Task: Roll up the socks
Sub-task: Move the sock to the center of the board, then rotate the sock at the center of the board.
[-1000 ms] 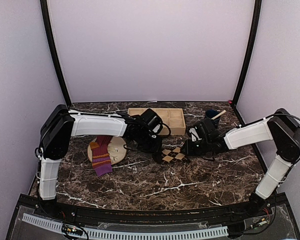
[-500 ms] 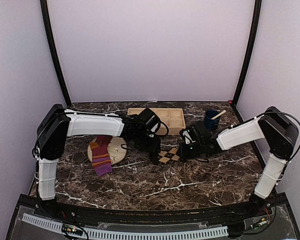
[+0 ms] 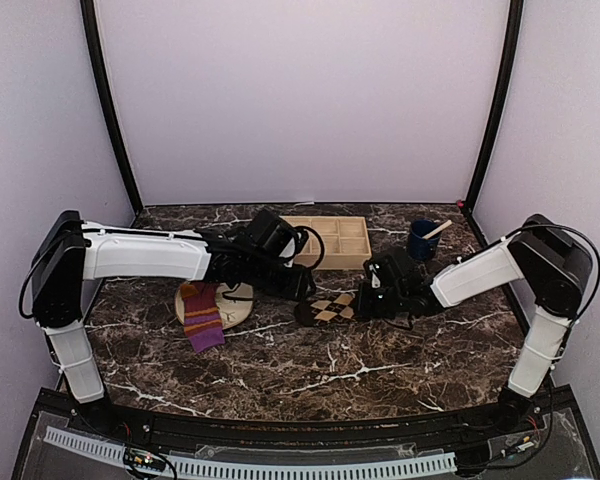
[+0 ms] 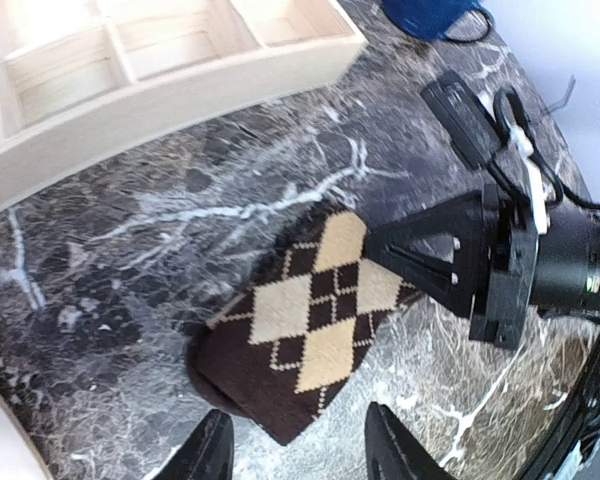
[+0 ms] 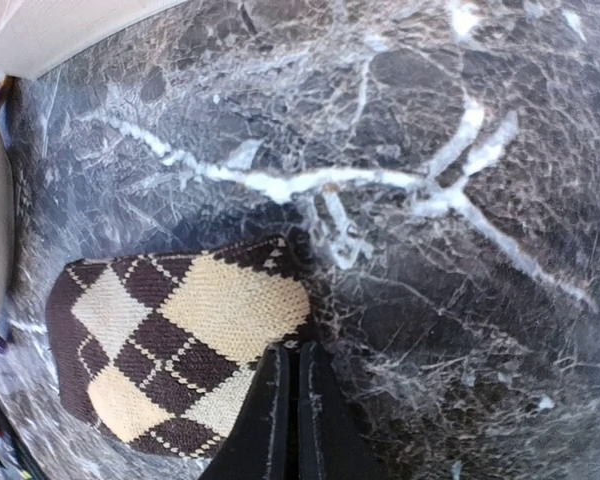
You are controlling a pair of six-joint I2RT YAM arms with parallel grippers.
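Note:
The black and tan argyle sock [image 3: 325,312] lies flat on the marble, also in the left wrist view [image 4: 310,335] and right wrist view [image 5: 170,340]. My right gripper [image 5: 288,348] is shut, its tips pinching the sock's right-hand edge; from above it sits just right of the sock [image 3: 361,303]. My left gripper [image 4: 300,455] is open and hovers just off the sock's dark left end, holding nothing; the top view has it behind and left of the sock [image 3: 302,288]. The magenta-purple sock with orange stripes [image 3: 202,316] lies draped over the beige plate [image 3: 236,296].
A wooden compartment tray [image 3: 332,240] stands behind the sock, close to the left wrist [image 4: 130,80]. A blue cup with a stick [image 3: 421,240] is at the back right. Black frame posts and pale walls bound the table.
The left gripper opened and drew back to the left off the argyle sock. The right gripper moved in to the left and closed on the sock's right edge.

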